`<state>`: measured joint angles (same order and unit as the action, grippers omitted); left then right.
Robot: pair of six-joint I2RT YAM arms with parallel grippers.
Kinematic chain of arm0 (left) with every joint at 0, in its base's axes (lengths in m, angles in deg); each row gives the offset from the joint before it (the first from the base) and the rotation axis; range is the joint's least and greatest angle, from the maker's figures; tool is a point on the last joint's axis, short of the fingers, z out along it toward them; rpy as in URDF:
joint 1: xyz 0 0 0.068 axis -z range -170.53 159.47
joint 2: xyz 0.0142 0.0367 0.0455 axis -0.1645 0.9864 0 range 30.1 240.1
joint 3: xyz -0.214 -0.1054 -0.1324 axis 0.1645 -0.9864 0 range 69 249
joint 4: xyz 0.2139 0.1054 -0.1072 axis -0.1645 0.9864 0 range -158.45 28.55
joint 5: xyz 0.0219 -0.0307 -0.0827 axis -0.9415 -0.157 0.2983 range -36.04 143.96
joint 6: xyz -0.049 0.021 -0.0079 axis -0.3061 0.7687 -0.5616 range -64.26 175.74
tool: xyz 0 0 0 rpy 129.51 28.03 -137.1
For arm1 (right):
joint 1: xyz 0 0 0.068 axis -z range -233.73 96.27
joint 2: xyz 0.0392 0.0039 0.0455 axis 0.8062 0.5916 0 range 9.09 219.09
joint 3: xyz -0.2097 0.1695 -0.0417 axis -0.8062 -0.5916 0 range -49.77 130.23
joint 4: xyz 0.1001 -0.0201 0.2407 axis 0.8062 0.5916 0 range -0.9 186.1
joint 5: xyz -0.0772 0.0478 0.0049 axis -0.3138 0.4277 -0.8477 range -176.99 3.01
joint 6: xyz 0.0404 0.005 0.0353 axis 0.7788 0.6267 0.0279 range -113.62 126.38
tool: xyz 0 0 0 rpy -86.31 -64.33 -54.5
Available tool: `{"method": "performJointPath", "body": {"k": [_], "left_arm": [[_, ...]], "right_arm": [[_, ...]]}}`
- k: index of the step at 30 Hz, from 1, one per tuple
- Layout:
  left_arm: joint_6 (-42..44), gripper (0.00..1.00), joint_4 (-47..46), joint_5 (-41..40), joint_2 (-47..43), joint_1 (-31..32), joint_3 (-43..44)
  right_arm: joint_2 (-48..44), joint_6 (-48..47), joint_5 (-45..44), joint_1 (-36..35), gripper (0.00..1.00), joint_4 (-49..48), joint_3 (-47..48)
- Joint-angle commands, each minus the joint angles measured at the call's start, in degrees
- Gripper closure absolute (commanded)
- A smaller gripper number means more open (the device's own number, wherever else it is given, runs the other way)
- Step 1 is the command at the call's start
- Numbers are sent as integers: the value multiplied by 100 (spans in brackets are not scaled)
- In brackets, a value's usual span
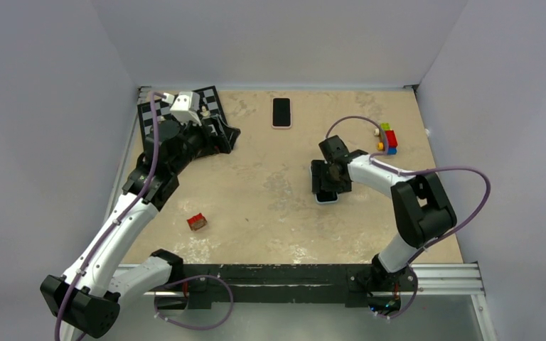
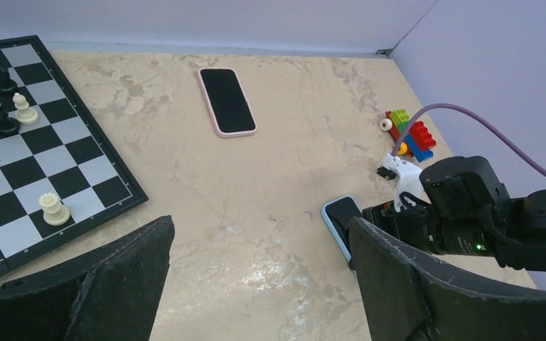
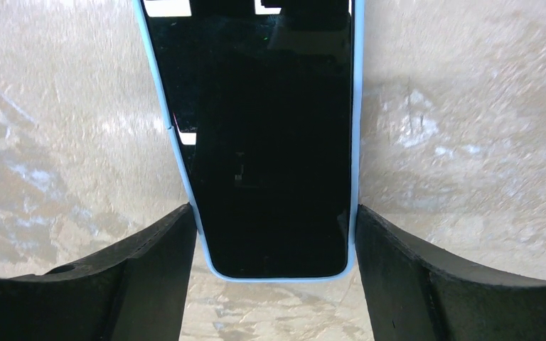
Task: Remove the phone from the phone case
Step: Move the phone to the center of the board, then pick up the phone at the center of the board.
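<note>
A black-screened phone (image 3: 270, 142) in a light blue phone case (image 3: 356, 142) lies flat on the table right of centre (image 1: 327, 198). My right gripper (image 3: 276, 213) straddles its near end. Both fingers press against the case's long edges, so it is shut on the cased phone. The top view shows this gripper (image 1: 327, 186) covering most of the phone. In the left wrist view the same phone (image 2: 341, 217) peeks out beside the right arm. My left gripper (image 2: 259, 227) hangs open over bare table next to the chessboard (image 1: 149, 114), holding nothing.
A second phone in a pink case (image 1: 281, 112) lies at the far middle. The chessboard (image 2: 57, 142) with a few pieces fills the far left corner. Stacked toy bricks (image 1: 389, 138) sit at the far right, and a small red block (image 1: 197, 222) lies near the front left.
</note>
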<state>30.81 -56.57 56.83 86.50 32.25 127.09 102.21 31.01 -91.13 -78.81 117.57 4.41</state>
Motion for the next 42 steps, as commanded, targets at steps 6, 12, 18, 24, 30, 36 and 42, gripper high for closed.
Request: {"method": "performJointPath", "body": {"k": [6,12,18,24,30,36,42], "left_arm": [[-91,5,-113,156,81,-4,289],[-99,5,-89,200,125,-7,316],[-108,5,-82,234,184,-12,331],[-141,5,-76,270,260,-11,335],[-419,5,-76,593,438,-11,382],[-1024,6,-76,1496,1049,-10,510],[-1657,14,0,2693,2098,-4,877]], "right_arm": [[441,-428,-653,-144,18,-103,984],[847,-607,-748,-155,14,-61,1336],[1227,-683,-932,-153,13,29,1690],[1530,-695,-723,-160,16,26,1840],[1492,-602,-772,-157,56,-165,1448],[171,-695,-468,-264,100,-1351,453],[-1845,-88,448,-301,100,-3922,-1293]]}}
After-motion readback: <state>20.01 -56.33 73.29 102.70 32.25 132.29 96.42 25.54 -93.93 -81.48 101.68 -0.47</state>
